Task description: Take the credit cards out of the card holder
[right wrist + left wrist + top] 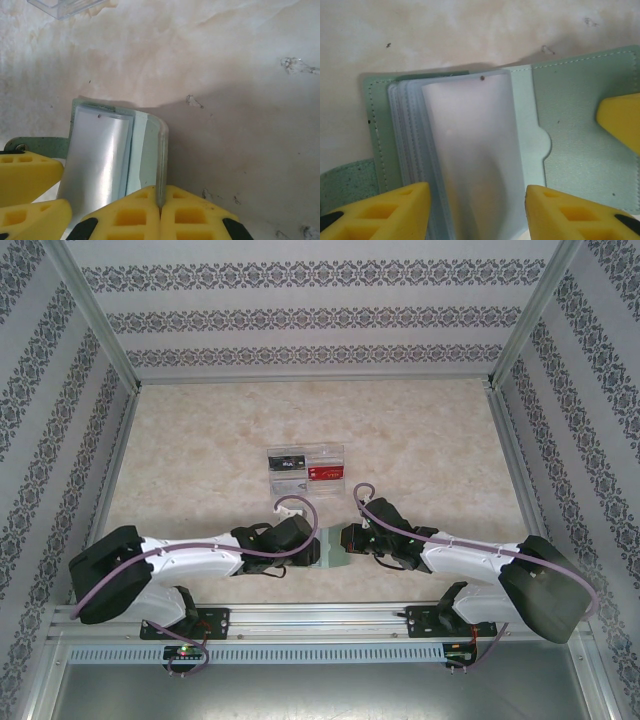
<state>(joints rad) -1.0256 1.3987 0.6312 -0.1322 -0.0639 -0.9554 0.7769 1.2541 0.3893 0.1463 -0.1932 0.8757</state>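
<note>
The card holder [580, 150] lies open between the two arms at the near middle of the table [331, 546]. My right gripper [161, 192] is shut on the edge of its raised grey-green cover [161, 150]. One of the right gripper's yellow fingers [620, 120] rests on that cover. A bowed frosted sleeve [470, 150] stands up from the stack of sleeves. My left gripper [476, 192] is open, one finger on each side of this sleeve. I cannot make out a card inside the sleeve. One red credit card [325, 472] lies in the clear tray.
The clear plastic divided tray [340, 452] sits just beyond the grippers and also holds a dark card [285, 462]; its corner [65, 6] shows in the right wrist view. Patterned walls close in the marbled table on three sides.
</note>
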